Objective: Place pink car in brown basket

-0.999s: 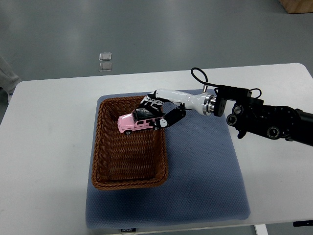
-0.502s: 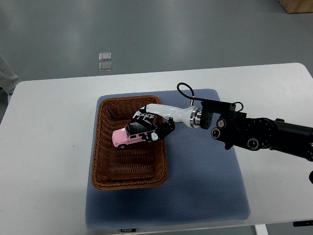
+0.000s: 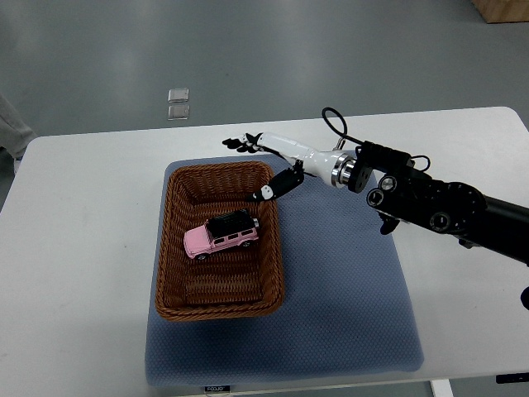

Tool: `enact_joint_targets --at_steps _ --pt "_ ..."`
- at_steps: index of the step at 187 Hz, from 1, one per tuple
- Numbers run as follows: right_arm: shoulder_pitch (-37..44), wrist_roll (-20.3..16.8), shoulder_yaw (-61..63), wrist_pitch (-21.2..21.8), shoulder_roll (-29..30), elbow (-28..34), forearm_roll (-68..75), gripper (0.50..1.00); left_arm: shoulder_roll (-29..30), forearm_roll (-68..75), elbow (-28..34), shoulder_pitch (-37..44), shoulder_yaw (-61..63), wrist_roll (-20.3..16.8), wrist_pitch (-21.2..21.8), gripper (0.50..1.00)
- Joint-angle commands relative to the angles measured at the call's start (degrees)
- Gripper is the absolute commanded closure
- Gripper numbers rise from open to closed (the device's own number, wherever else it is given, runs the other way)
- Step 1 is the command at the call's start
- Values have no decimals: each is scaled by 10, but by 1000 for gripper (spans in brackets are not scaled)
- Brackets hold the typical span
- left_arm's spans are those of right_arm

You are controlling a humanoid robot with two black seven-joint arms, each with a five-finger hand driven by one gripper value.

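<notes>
The pink car (image 3: 221,235), with a black roof, lies on the floor of the brown wicker basket (image 3: 171,281), roughly in its middle. My right hand (image 3: 256,165) hovers above the basket's far right corner, its fingers (image 3: 240,143) spread wide and its thumb (image 3: 273,188) pointing down toward the rim. It holds nothing and stands apart from the car. The right arm (image 3: 430,203) comes in from the right edge. The left arm does not show.
The basket sits on a blue-grey mat (image 3: 347,289) laid on the white table (image 3: 83,248). A black cable (image 3: 335,124) loops above the wrist. Two small clear tiles (image 3: 177,103) lie on the floor beyond the table.
The hand lowered the pink car into the basket, let go of it, then opened and lifted back up and to the right. The car now rests on the basket floor.
</notes>
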Motion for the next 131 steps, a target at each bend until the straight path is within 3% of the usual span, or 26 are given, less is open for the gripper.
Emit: enact_joint_targets --at_steps 1,67,102,131 --pt "-29 0 72 10 -17 1 56 593 0 0 0 0 0 0 0 500" --pt "-157 -2 291 18 -10 -34 334 589 0 0 0 0 -1 0 0 500" --pt "-196 -1 331 21 -11 -44 463 587 0 0 1 0 -1 1 0 500" --pt "-203 0 331 20 -9 -44 480 587 0 0 1 0 -1 1 0 500"
